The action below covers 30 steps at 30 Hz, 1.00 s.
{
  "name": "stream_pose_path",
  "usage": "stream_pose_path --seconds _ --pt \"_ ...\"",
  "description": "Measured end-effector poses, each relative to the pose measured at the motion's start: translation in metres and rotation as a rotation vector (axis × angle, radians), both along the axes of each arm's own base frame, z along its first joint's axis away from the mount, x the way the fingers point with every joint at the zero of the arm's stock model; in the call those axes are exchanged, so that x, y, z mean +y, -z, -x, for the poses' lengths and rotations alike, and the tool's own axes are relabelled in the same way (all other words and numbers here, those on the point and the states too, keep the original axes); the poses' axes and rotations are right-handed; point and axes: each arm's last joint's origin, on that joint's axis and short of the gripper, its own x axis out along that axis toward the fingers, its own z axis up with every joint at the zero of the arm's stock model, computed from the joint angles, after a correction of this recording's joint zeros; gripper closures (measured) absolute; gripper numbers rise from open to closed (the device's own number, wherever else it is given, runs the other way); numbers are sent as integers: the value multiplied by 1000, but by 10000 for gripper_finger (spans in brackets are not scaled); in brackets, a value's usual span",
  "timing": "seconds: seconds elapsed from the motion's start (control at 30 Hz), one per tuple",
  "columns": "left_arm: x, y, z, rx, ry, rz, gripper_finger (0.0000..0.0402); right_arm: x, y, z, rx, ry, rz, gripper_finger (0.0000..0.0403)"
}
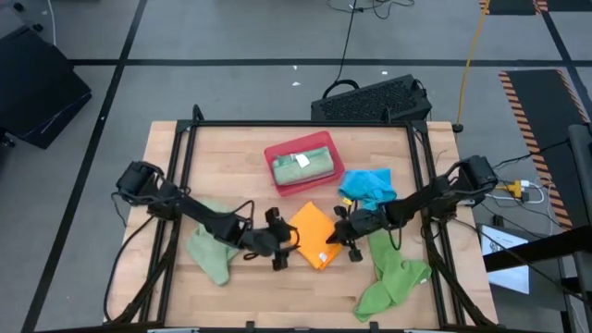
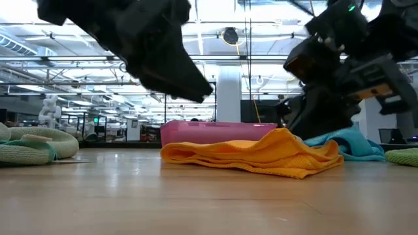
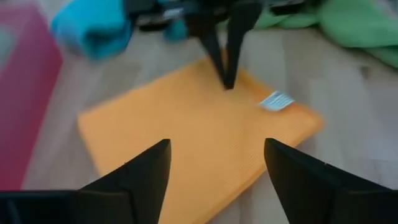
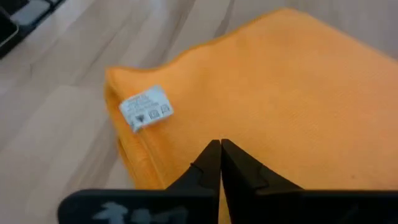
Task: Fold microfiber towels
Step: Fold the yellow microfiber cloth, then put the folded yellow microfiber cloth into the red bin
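An orange microfiber towel (image 1: 313, 233) lies folded flat on the table's middle, its white label (image 4: 144, 107) on top near one corner. My left gripper (image 3: 214, 163) hovers open just off the towel's left edge (image 1: 282, 248), nothing between its fingers. My right gripper (image 4: 219, 148) is shut, its tips over the towel's right part (image 1: 344, 236). A green towel (image 1: 211, 252) lies crumpled at the left and another (image 1: 393, 277) at the right. A bright blue one (image 1: 368, 185) is bunched at the far right. My right gripper points its shut fingertips (image 3: 229, 82) slanting down from the table's right side onto the orange towel's top layer (image 4: 249, 124), a little in from the label. Whether the tips touch the cloth or stand just above it, I cannot tell.
A red tray (image 1: 277, 157) stands beyond the orange towel with a folded pale green towel (image 1: 301, 165) in it. A black case with a handle lies past the table's far edge. Bare wood shows along the near edge (image 1: 296, 301).
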Motion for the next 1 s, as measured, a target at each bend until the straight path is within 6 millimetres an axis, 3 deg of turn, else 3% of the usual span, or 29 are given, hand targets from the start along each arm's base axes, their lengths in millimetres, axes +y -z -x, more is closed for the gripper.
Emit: stream_pose_path --seconds 0.23,0.43,0.57,0.8,1.0 --pt "-19 24 -4 -13 71 -184 154 40 -18 12 -55 60 119 320" --pt "-26 46 -7 -6 84 -199 133 72 -15 -2 -31 44 118 230" --pt "-34 53 -7 -29 112 -207 123 89 -6 -18 5 -6 183 194" --pt "-40 53 -4 -38 108 -215 127 98 9 -31 41 -27 293 186" --pt "-39 51 -6 -49 110 -220 126 95 16 -29 93 -5 340 226"
